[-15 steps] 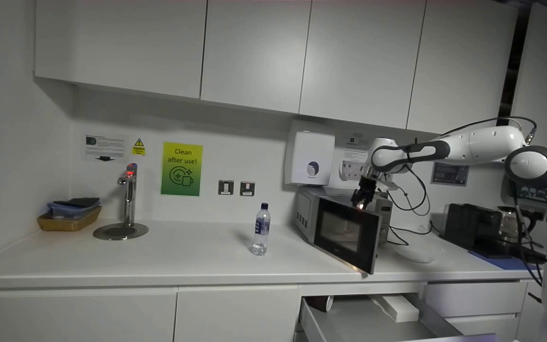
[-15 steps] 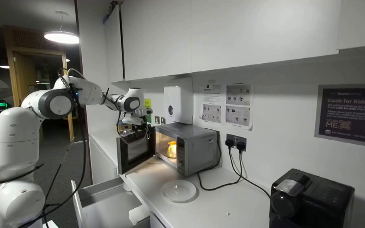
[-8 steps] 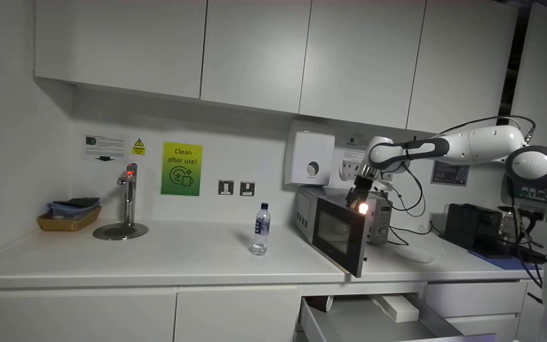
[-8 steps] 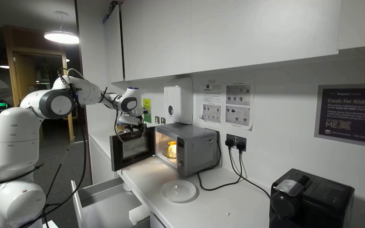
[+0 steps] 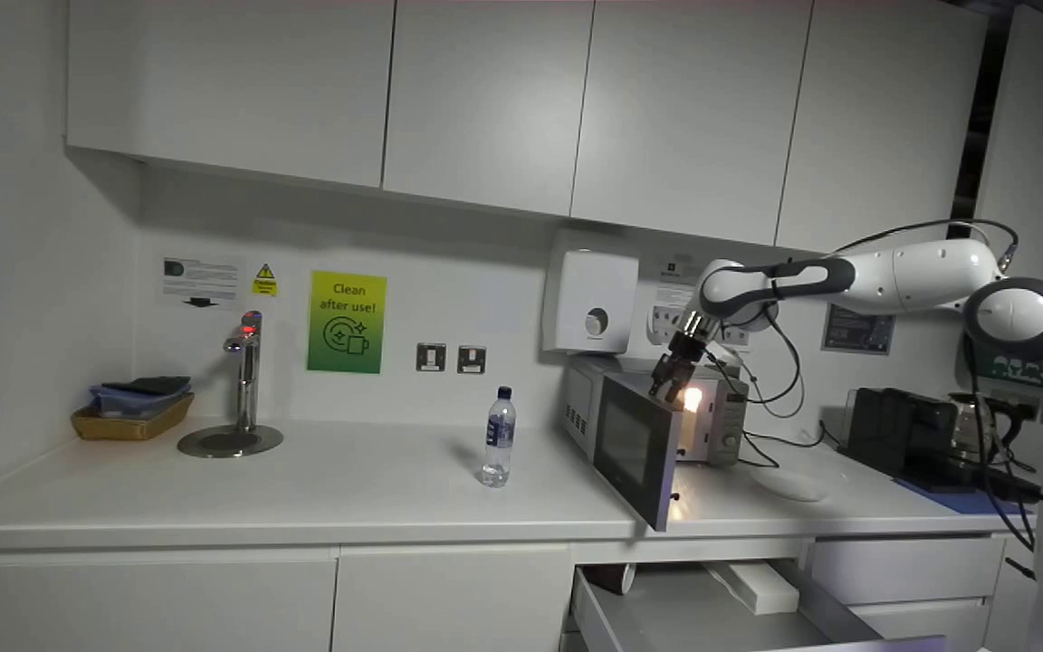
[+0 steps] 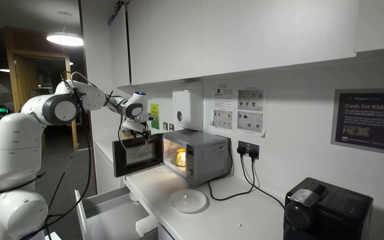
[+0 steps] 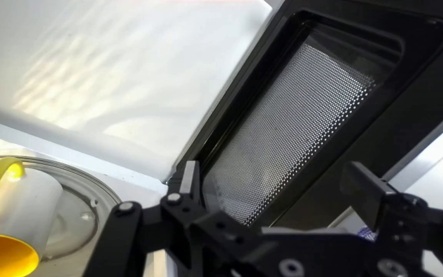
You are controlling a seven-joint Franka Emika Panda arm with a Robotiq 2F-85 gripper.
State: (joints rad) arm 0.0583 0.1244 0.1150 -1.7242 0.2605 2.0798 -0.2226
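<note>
One black two-fingered gripper [image 7: 273, 169], fingers [image 7: 187, 177] spread wide apart, near the top edge of the swung-out black, mesh-windowed, rectangular microwave door [image 7: 283, 134], contact unclear, yellow-handled white cylindrical mug [image 7: 25, 209] on round clear-glass turntable [image 7: 77, 225] inside lit grey boxy microwave [image 6: 208, 160].

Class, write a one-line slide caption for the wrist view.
Jaws stand wide open near the microwave door; a yellow-handled mug sits on the glass plate inside.
</note>
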